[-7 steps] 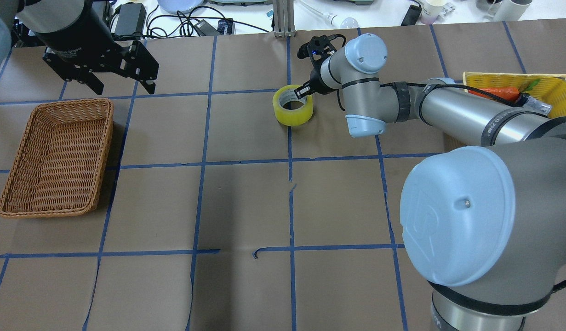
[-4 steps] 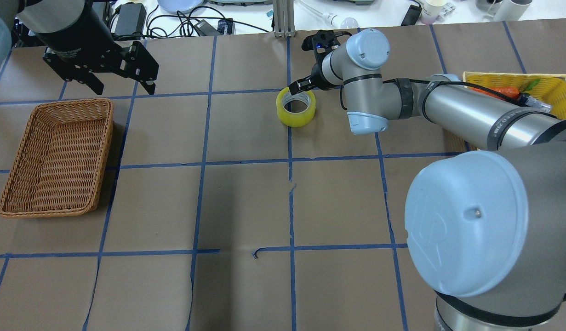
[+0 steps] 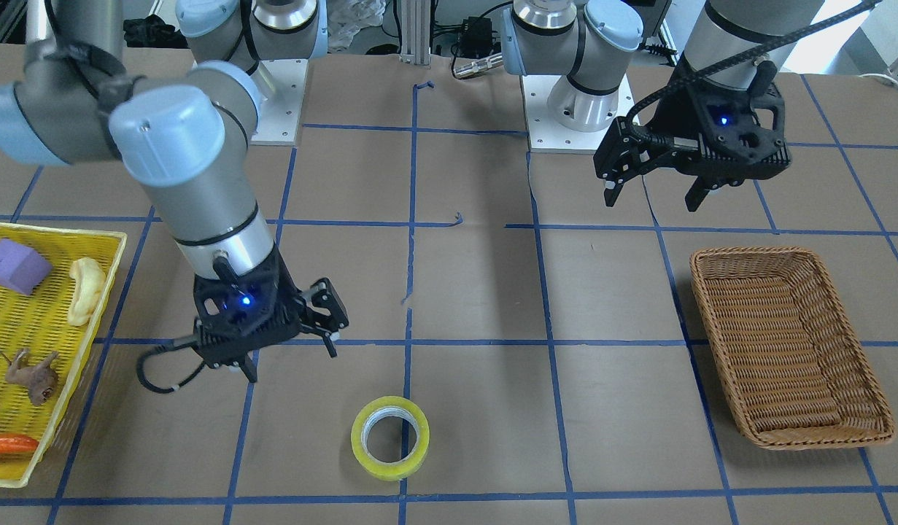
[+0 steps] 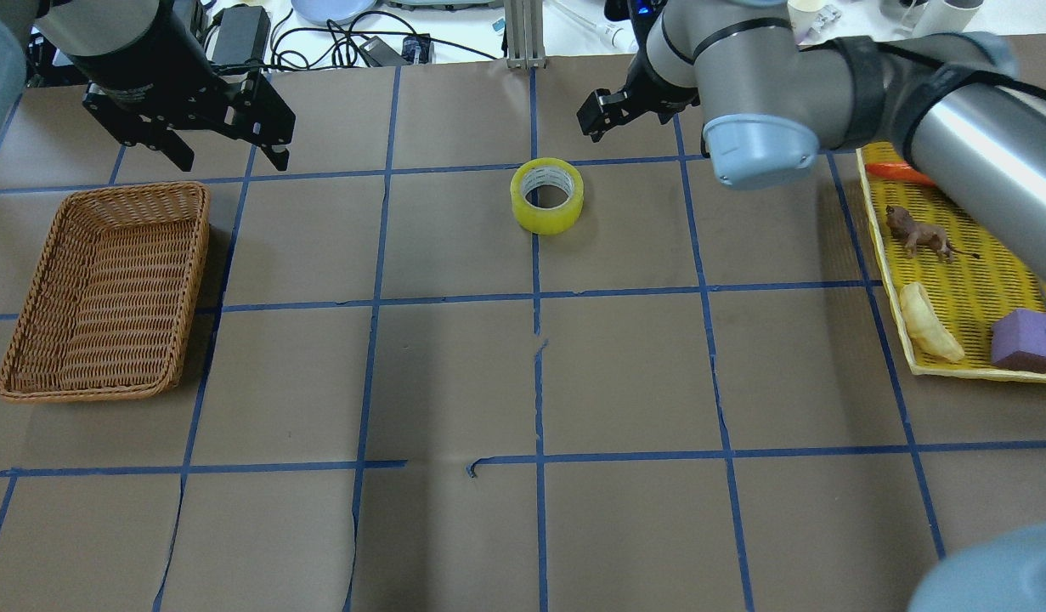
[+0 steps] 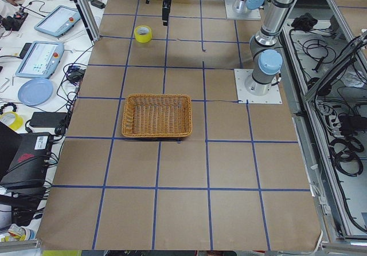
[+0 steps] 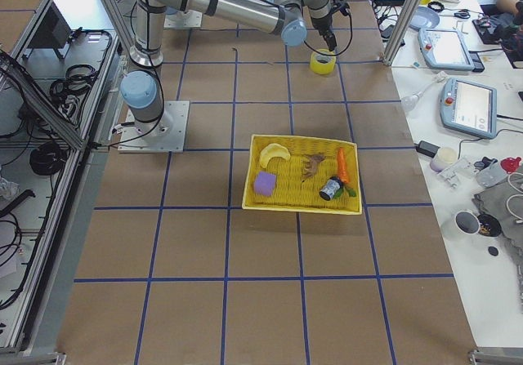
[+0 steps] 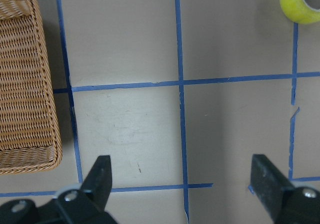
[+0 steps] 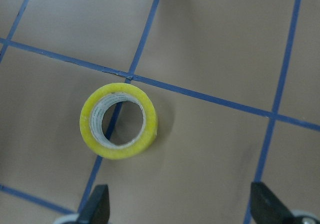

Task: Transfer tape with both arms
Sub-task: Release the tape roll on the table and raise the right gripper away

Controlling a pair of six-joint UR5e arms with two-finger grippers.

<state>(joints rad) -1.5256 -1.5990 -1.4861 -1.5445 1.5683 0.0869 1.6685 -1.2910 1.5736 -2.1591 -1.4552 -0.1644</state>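
Between two baskets, one tape.

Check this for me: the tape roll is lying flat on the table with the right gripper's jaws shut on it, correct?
Not quite. The tape lies flat on the table, but the right gripper is open and apart from it; the exterior front-facing view shows this.

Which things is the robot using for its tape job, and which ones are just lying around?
For the job: the tape, the left gripper, the right gripper.

Just lying about: the wicker basket, the yellow tray, and in it a purple block, a toy animal, a carrot, a banana-shaped piece.
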